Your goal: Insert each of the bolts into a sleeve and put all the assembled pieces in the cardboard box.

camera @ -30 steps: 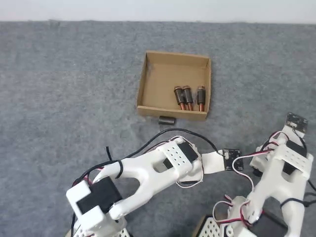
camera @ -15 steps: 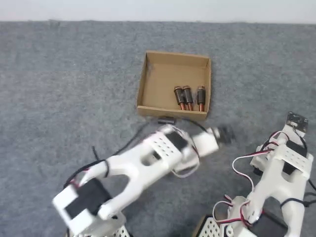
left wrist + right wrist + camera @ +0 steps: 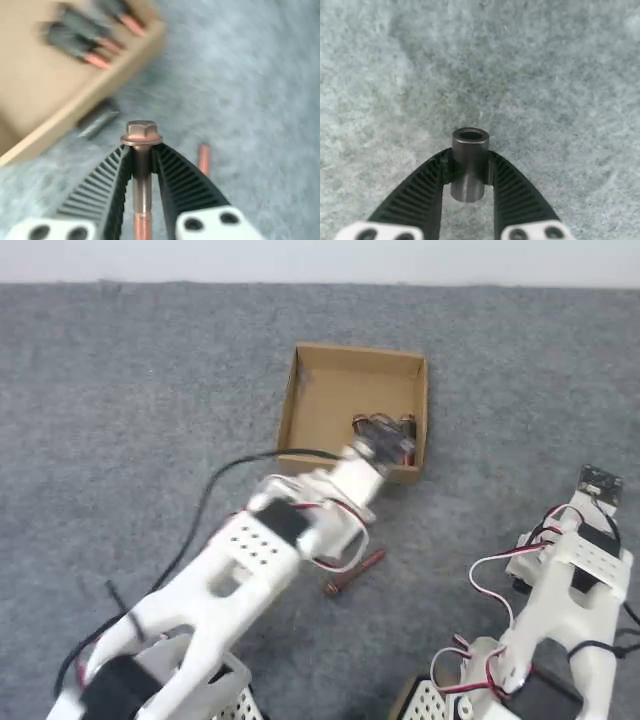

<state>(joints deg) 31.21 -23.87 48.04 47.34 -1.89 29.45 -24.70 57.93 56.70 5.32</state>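
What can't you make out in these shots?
High view: the blurred left arm covers part of the assembled pieces in the cardboard box; count unclear.
Left wrist view: the loose sleeve beside the box is blurred; contact with its wall unclear.
Left wrist view: the bolt in the left end effector has its threaded end cut off by the edge.

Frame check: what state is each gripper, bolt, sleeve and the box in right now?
left gripper: shut on the held bolt.
held bolt: clamped by its shank, no sleeve on it.
right gripper: shut on the held sleeve.
held sleeve: clamped, bore empty.
loose bolt: lying on the carpet, bare.
loose sleeve: lying outside the box wall.
cardboard box: open.
assembled pieces: lying inside the box.
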